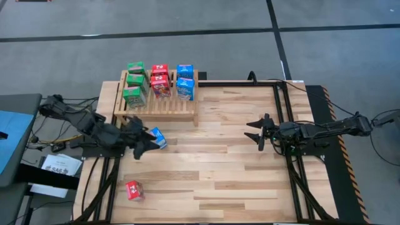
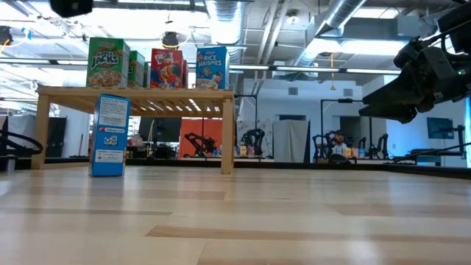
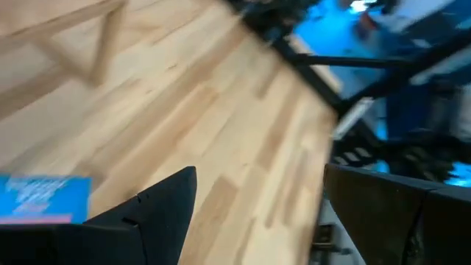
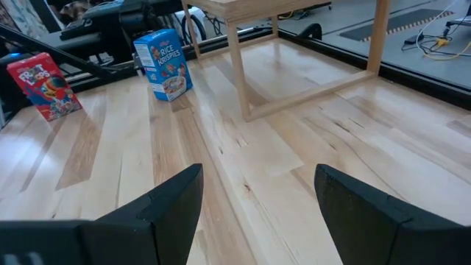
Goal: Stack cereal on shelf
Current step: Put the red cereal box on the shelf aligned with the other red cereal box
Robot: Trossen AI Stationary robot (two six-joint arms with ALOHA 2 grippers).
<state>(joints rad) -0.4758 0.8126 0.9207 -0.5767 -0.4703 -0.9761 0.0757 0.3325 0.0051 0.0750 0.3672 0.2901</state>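
Standing along the far edge of the surface (image 1: 237,156), toward its left corner, the shelf (image 1: 156,103) already carries seven cereal boxes: three green (image 1: 134,81), two red (image 1: 160,80) and two blue (image 1: 185,81), packed in three close rows. Free slat space is only at the front, so a careless placement could shove a standing box over or off the back.

Left of centre, the left end effector (image 1: 145,142) hovers well above the table, clear of the third blue box (image 1: 158,137), which stands upright just in front of the shelf. Its fingers (image 3: 158,210) are spread and, as far as I can judge, not gripping; the box lies off to one side of them in the wrist view. A sideways nudge could topple it, and closing off-centre could pinch a corner and twist it.

Near the right edge, the right end effector (image 1: 261,132) hovers spread wide and empty, clear of everything.

Smallest worry: the last red box (image 1: 134,190) lies near the front-left corner, close to the edge, where a clumsy reach could push it off.
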